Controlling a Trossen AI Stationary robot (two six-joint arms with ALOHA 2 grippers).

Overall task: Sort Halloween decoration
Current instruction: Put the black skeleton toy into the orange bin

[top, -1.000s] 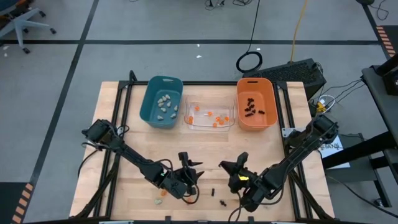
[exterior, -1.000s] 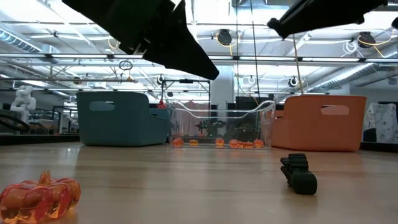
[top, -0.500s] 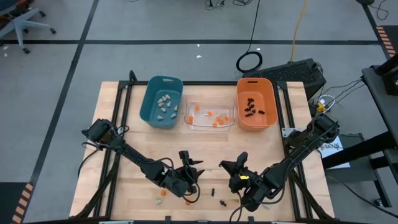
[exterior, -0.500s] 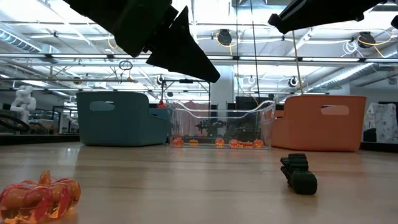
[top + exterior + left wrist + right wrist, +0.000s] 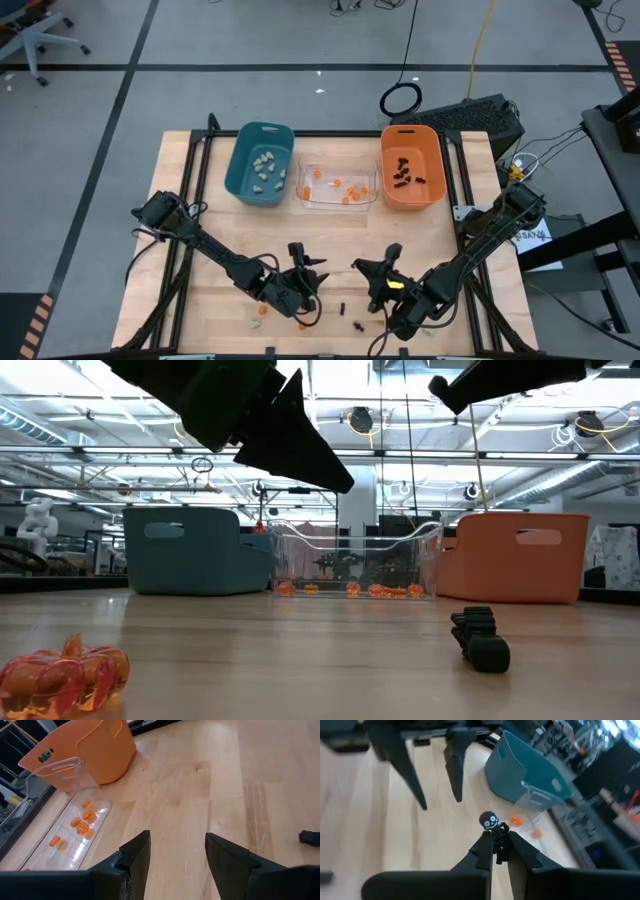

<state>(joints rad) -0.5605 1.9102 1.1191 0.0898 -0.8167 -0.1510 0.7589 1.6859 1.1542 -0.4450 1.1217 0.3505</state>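
My right gripper [image 5: 499,851] is shut on a small black spidery trinket [image 5: 492,827] with a round, white-eyed head, above the table's near middle [image 5: 366,268]. My left gripper [image 5: 175,851] is open and empty beside it [image 5: 304,262], also above the table. On the wood near the front edge lie an orange pumpkin trinket [image 5: 262,310] [image 5: 63,677], a pale lump [image 5: 254,324] and two black pieces [image 5: 341,309] [image 5: 358,325]; one black piece shows in the low view [image 5: 480,640]. My right gripper pinches the black trinket's lower body [image 5: 500,842] between its two fingertips. The round head [image 5: 489,820] sticks out past the fingertips. The trinket is lifted clear of the table.
Three bins stand in a row at the far side: a teal bin [image 5: 238,170] with pale lumps, a clear bin [image 5: 303,195] with orange trinkets, an orange bin [image 5: 386,185] with black ones. Bare wood lies between bins and grippers. My left gripper's fingers [image 5: 455,770] show in the right wrist view.
My left gripper has shifted slightly above the table. Nothing on the table has moved.
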